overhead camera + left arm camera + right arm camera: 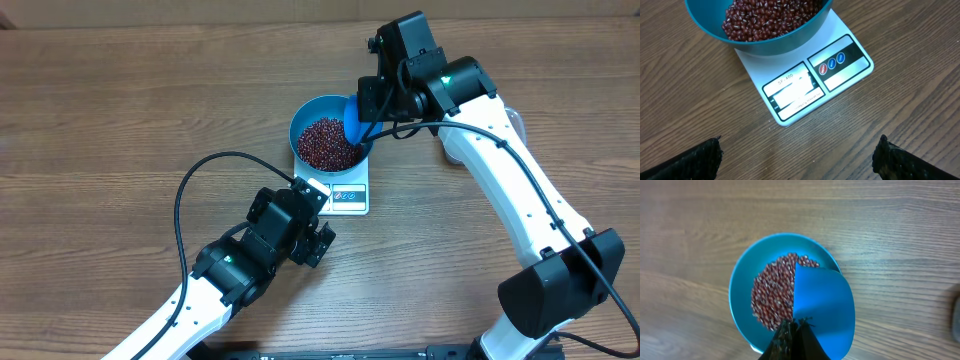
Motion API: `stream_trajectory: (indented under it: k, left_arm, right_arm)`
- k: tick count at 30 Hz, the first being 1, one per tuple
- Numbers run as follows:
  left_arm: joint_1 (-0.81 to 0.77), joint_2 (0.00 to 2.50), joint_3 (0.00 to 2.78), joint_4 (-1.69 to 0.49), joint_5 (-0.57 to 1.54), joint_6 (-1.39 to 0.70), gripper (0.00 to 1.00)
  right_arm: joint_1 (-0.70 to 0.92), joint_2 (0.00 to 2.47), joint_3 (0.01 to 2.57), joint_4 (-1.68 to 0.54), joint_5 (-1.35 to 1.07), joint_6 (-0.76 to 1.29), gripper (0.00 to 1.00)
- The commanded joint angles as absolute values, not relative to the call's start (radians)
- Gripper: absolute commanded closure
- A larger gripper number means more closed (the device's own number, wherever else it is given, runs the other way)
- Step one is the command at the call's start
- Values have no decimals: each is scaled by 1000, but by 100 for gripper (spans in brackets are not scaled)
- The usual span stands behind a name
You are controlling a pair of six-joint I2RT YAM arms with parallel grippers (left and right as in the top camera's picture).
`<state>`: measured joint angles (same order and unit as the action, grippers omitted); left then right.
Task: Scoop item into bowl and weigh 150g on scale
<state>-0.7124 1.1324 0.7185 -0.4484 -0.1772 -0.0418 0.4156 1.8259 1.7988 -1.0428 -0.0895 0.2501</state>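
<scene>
- Two arms work over a brown wooden table [120,110] whose grain runs left to right; a paler band lies along the far edge of the overhead view, and what it is cannot be told.
- The scale [345,196] lies flat on the wood near the middle, its display and button edge turned toward the left arm.
- The bowl [305,112] stands on the scale's far part, and its wall overhangs the plate in the left wrist view.
- The beans [325,142] fill the bowl's bottom in a loose dark red-brown heap.
- The right gripper [362,112] has its fingers pressed together on a small blue scoop [352,120], held over the bowl's right side and covering part of the heap.
- The left gripper [312,222] hovers above bare wood just in front of the scale, its jaws spread wide and holding nothing.
- The display window [794,93] is washed out by glare, so its reading cannot be made out; three round buttons [831,63], one red and two blue, sit beside it.
- A black cable [180,205] loops over the wood beside the left arm.
</scene>
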Motion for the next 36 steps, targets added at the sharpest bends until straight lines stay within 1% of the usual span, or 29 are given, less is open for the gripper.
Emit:
stream_trajectory:
  k: [1,5,9,16,21,30,36]
  left_arm:
    - [-707,1126,707,-445,-191,-22,0]
    - [-707,1126,707,-445,-191,-22,1]
    - [-707,1126,707,-445,-191,-22,0]
    - [-707,1126,707,-445,-191,-22,0]
    - [-707,1126,707,-445,-191,-22,0]
    - [-707,1126,707,-445,-191,-22,1]
    - [-707,1126,707,-445,-191,-22,0]
  right_arm:
    - [437,1781,1818,-1045,-110,84,96]
    - [474,1781,1787,-1026,-114,-23,96]
    - [508,1786,1770,-988,-105,-62,96]
    - [571,1823,1707,-888,39,-57,96]
    - [577,1844,1707,-864,133,-59,96]
    - [578,1939,1707,-865,142,-61,96]
    - [590,1946,1707,-865,138,-61,96]
